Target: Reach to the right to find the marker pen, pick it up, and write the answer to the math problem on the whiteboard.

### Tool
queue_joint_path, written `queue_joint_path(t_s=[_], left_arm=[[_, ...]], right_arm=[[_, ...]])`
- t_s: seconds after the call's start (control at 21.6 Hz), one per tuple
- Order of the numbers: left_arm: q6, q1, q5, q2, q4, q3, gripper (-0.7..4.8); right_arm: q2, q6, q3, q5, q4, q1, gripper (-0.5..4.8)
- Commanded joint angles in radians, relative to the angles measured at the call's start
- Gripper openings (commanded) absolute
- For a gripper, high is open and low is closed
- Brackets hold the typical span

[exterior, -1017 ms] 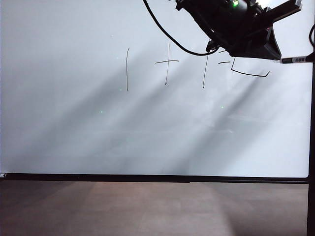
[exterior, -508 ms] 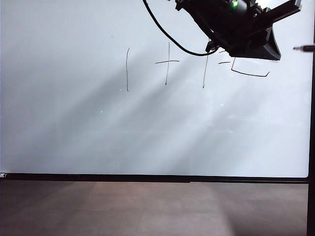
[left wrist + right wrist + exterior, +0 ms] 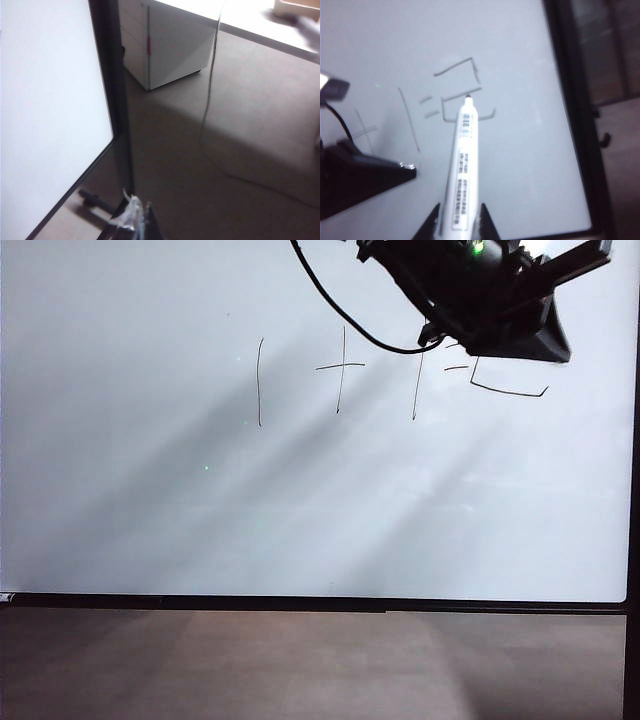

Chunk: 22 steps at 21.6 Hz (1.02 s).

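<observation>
In front of the whiteboard (image 3: 530,165), the right gripper (image 3: 459,222) clamps the marker pen (image 3: 462,175) over the answer (image 3: 465,95); the left gripper's (image 3: 132,222) jaws are shut.

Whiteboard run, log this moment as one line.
right gripper: shut on marker pen, in front of whiteboard | answer: written | left gripper: off-board, holds nothing

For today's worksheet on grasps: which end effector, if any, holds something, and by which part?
The right end effector, in front of the whiteboard, grips the marker pen by its rear barrel, tip forward. The left end effector holds nothing visible.
</observation>
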Motion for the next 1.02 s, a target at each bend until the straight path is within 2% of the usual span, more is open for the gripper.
queue_joint_path(t_s=[0.05,0.14,0.23,0.37,1.02], left_arm=[[0.000,-0.004,0.007,-0.008,0.000,0.007,-0.05],[0.001,-0.004,0.011,-0.008,0.003,0.006,-0.05],[0.001,-0.004,0.011,-0.008,0.003,0.006,-0.05],[0.001,-0.004,0.007,-0.008,0.003,0.006,-0.05],[0.001,-0.006,0.008,-0.039,-0.003,0.006,-0.05]], right_arm=[[0.019,-0.076,0.003,-0.032,-0.028,-0.002,-0.04],[0.016,-0.109,0.003,-0.025,-0.058,-0.001,-0.04],[0.016,-0.168,0.003,0.027,-0.090,0.002,-0.04],[0.016,-0.167,0.002,0.095,-0.094,0.001,-0.04],[0.014,-0.168,0.002,0.095,-0.138,0.001,-0.01]])
